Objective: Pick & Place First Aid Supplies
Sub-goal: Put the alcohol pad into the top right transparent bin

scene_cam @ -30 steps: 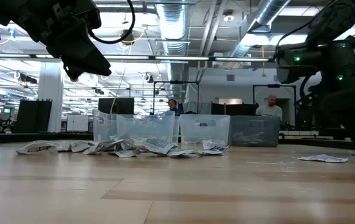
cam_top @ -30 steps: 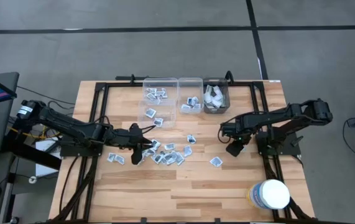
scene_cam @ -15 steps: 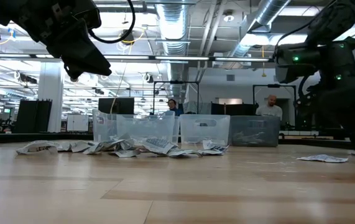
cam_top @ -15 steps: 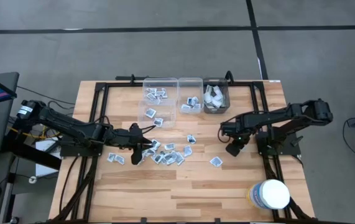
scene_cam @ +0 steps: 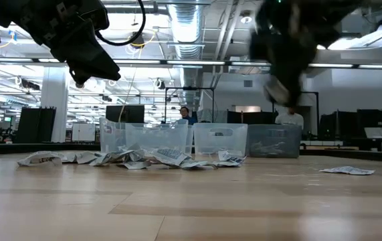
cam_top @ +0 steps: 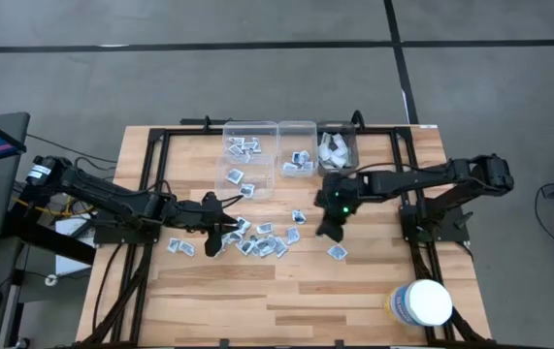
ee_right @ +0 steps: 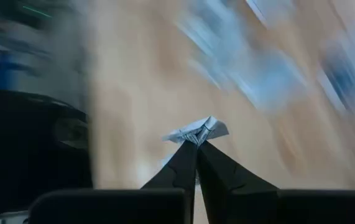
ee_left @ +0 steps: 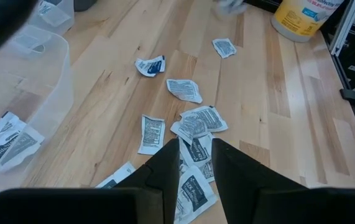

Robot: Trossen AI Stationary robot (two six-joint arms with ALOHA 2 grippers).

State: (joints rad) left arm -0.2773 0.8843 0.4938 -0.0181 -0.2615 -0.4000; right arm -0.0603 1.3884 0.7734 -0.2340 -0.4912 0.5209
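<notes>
The jaws of the right gripper (ee_right: 196, 144) are pressed together on one small crumpled white-grey square packet (ee_right: 197, 132), pinched by a corner so that it sticks out past the tips. Seen from above, this right gripper (cam_top: 327, 228) hangs over the middle of the pale wooden slatted surface (cam_top: 286, 291), and the row of clear plastic bins (cam_top: 296, 155) along the far edge lies just beyond it, nearer to this arm than to the other. Carrying the packet there looks like a short move away from the near edge, though which bin it belongs in cannot be told. The jaws of the left gripper (ee_left: 196, 165) stand a little apart, holding nothing, directly above the scattered heap of white-grey printed packets (cam_top: 257, 240) on the left half of the surface.
</notes>
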